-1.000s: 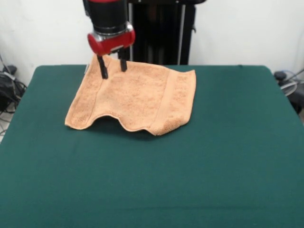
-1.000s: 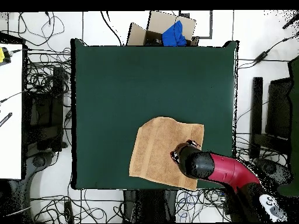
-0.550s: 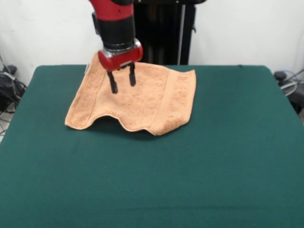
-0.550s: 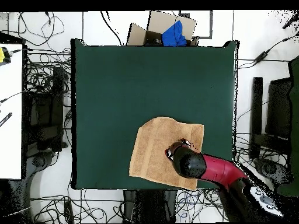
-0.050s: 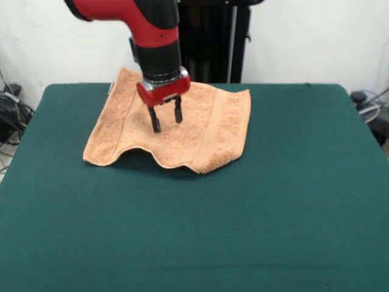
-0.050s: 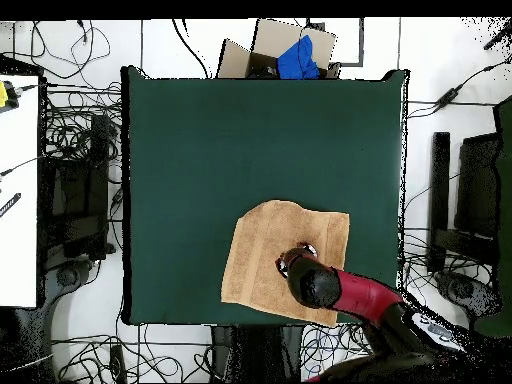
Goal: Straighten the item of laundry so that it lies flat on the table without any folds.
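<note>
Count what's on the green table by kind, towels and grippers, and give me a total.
Towels: 1, the towel
Grippers over it: 1, the gripper, fingers apart
Total: 2, on the table
</note>
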You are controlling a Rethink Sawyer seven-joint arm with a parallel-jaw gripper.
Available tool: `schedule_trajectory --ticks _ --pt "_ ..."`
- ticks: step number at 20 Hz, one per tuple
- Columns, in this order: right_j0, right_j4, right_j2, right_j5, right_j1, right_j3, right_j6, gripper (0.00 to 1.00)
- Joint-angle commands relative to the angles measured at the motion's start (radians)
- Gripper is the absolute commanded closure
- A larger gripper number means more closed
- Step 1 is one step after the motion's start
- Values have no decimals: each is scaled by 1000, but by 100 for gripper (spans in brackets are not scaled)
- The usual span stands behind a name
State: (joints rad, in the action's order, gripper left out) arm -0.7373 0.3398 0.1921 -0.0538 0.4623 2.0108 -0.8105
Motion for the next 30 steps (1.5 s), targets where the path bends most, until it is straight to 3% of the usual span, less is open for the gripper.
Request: schedule_trajectory --ticks 1,9,19,23,30 --pt "4 23 11 96 -132 -144 -197 0" --pt "-38 77 61 120 -193 -241 -144 0" --pt "-54 77 122 212 -391 -326 -209 0" --pt "-2 10 106 273 -458 -353 -280 0" --pt "120 -154 32 274 -439 -327 -376 0"
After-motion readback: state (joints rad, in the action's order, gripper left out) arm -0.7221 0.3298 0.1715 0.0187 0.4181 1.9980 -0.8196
